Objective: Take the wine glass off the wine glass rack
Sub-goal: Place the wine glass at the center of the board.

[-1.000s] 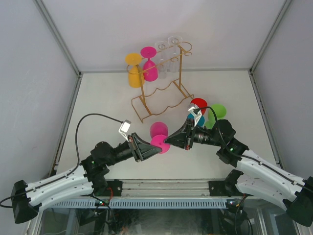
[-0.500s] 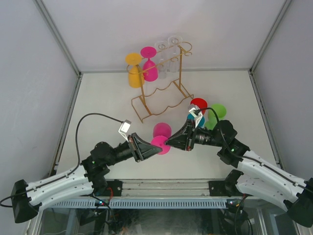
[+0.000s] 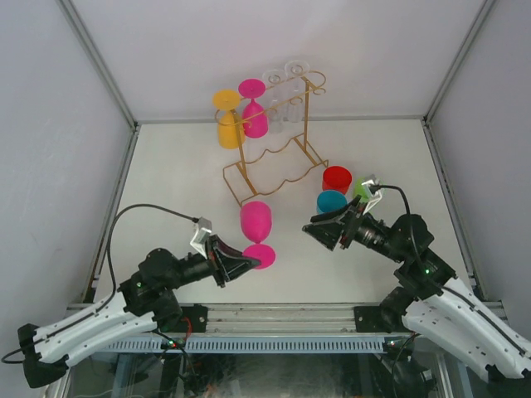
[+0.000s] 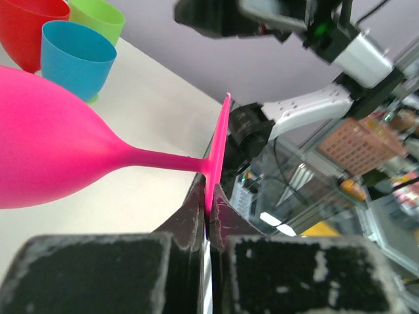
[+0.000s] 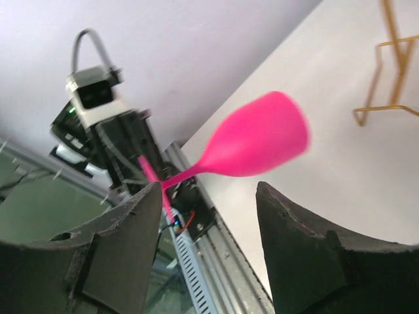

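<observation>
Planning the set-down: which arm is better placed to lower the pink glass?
Left: the left gripper pinches the pink wine glass by its foot; the right gripper is open, clear of it.

The wine glass (image 3: 256,231) is opaque hot pink, with a rounded bowl, a thin stem and a flat round foot. It is off the wine glass rack (image 3: 270,152), lying on its side in the air, with its bowl pointing towards the rack's near corner and its foot towards the near edge of the surface. The left tool (image 3: 249,261) pinches the rim of the foot edge-on. The rack is thin gold wire and stands upright at the far side of the surface. It has a wavy base and curled top rails with several glasses hanging from them.
</observation>
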Action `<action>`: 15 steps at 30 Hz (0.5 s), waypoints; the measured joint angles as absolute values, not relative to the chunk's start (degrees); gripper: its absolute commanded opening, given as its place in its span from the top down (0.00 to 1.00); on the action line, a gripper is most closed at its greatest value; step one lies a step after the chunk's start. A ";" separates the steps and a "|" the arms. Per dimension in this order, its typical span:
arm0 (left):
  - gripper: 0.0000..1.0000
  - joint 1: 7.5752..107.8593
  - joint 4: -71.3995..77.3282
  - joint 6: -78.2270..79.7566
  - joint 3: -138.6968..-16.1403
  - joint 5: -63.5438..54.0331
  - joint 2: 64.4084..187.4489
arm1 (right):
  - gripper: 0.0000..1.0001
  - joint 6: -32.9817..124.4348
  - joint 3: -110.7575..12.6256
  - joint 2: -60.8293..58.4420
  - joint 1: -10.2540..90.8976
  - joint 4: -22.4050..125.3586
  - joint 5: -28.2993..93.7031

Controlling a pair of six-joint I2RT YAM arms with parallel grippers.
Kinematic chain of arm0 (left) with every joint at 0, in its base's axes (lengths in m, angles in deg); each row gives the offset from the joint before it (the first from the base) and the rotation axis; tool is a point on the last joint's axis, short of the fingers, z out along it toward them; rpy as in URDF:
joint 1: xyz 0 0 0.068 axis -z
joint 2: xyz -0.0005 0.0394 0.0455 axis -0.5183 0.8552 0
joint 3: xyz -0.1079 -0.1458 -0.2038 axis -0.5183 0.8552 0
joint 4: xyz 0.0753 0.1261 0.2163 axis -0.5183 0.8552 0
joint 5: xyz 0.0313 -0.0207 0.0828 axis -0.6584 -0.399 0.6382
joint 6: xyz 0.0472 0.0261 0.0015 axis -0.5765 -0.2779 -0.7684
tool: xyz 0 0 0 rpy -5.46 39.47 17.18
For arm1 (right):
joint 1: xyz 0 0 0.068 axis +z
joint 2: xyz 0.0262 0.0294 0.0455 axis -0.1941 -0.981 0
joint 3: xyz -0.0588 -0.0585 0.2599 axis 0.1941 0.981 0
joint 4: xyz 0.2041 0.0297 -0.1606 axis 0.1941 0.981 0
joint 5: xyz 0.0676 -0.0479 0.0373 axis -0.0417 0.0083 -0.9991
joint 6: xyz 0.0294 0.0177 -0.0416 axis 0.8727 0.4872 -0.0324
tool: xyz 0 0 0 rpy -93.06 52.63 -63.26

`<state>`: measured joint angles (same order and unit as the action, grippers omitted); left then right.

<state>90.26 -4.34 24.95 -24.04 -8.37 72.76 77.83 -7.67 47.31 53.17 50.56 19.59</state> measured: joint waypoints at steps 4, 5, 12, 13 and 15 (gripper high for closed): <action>1.00 90.46 3.13 14.83 -25.06 -11.37 70.27 | 0.39 79.75 -7.67 48.14 47.38 54.41 19.68; 1.00 90.55 6.15 11.84 -26.02 -12.15 70.38 | 0.38 79.97 -7.67 47.92 46.50 54.94 18.76; 1.00 92.62 26.56 -9.01 -36.71 -13.25 74.38 | 0.36 79.93 -9.40 45.19 44.65 58.26 11.07; 1.00 93.06 27.96 -11.57 -36.87 -13.38 74.38 | 0.36 79.80 -9.64 44.88 44.65 58.56 10.54; 1.00 93.91 30.89 -16.38 -36.84 -13.77 74.38 | 0.36 79.58 -9.70 44.66 44.63 58.96 9.93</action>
<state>93.91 30.89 -16.38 -36.84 -13.77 74.38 79.58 -9.70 44.66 44.63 58.96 9.93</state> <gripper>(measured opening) 0.012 0.634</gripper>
